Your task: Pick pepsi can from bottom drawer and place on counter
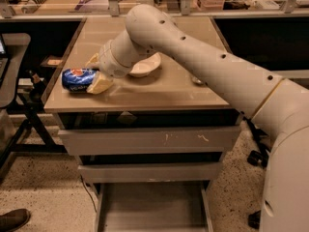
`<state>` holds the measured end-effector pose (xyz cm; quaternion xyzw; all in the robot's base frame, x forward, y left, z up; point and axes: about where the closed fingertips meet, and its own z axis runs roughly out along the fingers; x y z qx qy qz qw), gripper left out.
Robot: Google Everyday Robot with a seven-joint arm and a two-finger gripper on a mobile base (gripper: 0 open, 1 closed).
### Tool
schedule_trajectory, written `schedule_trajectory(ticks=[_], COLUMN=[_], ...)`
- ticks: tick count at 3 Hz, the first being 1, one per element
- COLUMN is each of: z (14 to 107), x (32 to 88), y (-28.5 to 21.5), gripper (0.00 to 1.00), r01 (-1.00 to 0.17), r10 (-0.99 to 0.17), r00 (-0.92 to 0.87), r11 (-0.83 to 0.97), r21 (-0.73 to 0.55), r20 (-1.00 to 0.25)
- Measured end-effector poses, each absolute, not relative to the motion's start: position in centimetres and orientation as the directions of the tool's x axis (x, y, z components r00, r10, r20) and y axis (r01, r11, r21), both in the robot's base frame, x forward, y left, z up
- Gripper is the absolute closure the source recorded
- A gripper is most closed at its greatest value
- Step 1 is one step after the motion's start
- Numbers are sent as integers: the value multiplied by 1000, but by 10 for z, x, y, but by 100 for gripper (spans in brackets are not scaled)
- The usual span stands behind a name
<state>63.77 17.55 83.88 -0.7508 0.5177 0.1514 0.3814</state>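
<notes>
While the arm (207,62) reaches across from the right side, the end effector (91,75) sits low over the table (164,93), near its front-left corner. Pepsi can (76,79) lies on its side there, long axis roughly along the front edge, blue body and logo facing up. One pale finger (101,83) shows on the near side of the can and another peeks out behind it, so the can is between them; I read this as a wide stance, not a closed hold on the can. Can looks down on the surface or a hair above it; cannot tell which. Sideways pose makes sense: a can taken from above out of a shallow drawer comes up lying flat in the grip. Bottom drawer (152,211) is pulled out below the front edge, its grey floor bare of any can. Two upper drawers (149,141) are shut. White bowl (147,67) rests just behind the wrist, toward the middle of the table, close to the arm but apart from the can. Judgement: fetch done, placing nearly done; what remains is to be sure the can is down, then lift away. Risk: a can on its side can roll, and the left edge is near, so the lift away wants to be gentle with the can fully settled.
</notes>
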Motion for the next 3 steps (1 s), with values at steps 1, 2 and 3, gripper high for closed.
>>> schedule_trajectory(ticks=[1, 2, 3], z=[839, 839, 839], x=[638, 638, 638], y=[176, 176, 176], gripper=[12, 0, 0], r01=[-893, -893, -893], r10=[-662, -662, -662], r00=[418, 418, 418], r11=[-173, -173, -173], r21=[-416, -416, -416], r20=[-622, -622, -622])
